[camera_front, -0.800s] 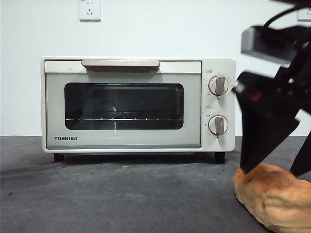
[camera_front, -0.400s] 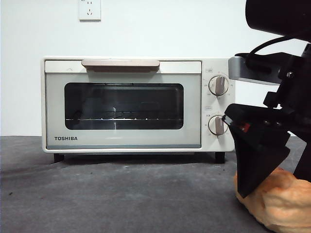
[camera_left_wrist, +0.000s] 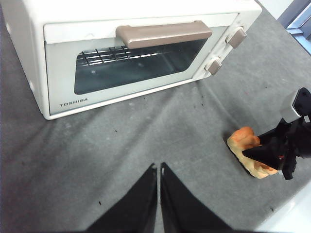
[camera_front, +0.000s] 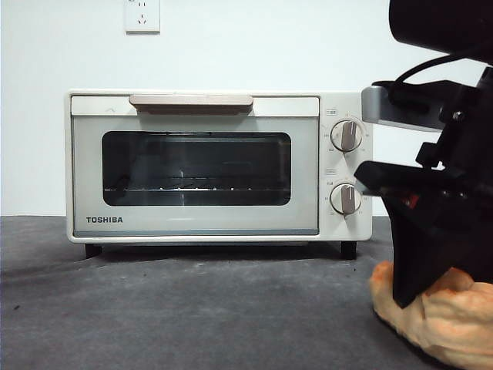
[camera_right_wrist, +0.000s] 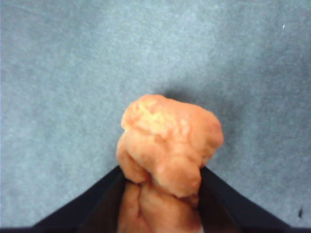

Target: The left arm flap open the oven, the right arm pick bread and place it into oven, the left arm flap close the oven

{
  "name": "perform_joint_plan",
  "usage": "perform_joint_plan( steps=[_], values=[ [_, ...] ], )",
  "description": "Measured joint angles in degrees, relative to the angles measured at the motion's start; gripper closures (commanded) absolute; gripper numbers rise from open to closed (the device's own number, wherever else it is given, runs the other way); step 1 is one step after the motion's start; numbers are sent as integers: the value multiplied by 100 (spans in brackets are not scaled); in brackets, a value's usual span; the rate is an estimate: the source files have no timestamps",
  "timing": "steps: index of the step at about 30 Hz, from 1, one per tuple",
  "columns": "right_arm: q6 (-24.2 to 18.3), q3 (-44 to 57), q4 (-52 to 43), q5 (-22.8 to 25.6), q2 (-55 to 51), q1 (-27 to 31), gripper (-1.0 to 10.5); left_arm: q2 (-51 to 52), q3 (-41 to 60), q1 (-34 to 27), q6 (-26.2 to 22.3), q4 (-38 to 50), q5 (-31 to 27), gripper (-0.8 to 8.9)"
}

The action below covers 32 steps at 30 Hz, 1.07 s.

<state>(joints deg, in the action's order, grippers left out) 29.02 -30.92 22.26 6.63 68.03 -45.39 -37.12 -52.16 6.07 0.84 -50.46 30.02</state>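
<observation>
while the oven [camera_front: 219, 166] stands at the back of the grey table [camera_front: 192, 308] with its door shut and its glass front facing the front camera, a wide stretch of bare cloth lies open before it. the beige handle [camera_front: 191, 102] runs level along the door's top edge, and the two knobs [camera_front: 347, 136] sit one above the other at the end nearest the bread. the bread [camera_front: 435, 316] lies on the table in front of that knob end, well clear of the oven's feet and close to the table's edge in the left wrist view. its long axis runs along the line of the right gripper's [camera_right_wrist: 163, 182] jaws, with the knobbly rounded end pointing out past the tips. those jaws stand one on each flank of the loaf and pinch it, touching its sides. the left gripper [camera_left_wrist: 159, 170] hangs over the open cloth in front of the oven, apart from the door and from the bread, its jaws pressed together with only a thin slit between them.
</observation>
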Motion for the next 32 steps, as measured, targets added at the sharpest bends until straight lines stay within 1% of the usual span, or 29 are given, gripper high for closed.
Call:
perform_joint_plan(
  steps=[5,12,14,18,25,29,32],
  values=[
    [-2,-85,94,0,-387,0,754,-70,0,170,103,369,4,798],
    [-74,-498,459,2,-1036,0,754,-570,-39,684,507,1266,-20,797],
    [-118,-603,610,4,-1193,0,754,-800,-81,870,610,1550,-160,797],
    [-199,-848,855,7,-1462,0,753,-1314,-238,1252,726,2124,-645,797],
    [-339,-1187,1154,28,-1788,0,753,-2411,-640,1681,734,2863,-1237,797],
    [-367,-1257,1189,70,-1926,0,753,-2946,-876,1816,636,3014,-1550,797],
    [-369,-1261,1196,68,-2002,0,753,-3311,-1058,1862,509,3034,-1648,797]
  ],
)
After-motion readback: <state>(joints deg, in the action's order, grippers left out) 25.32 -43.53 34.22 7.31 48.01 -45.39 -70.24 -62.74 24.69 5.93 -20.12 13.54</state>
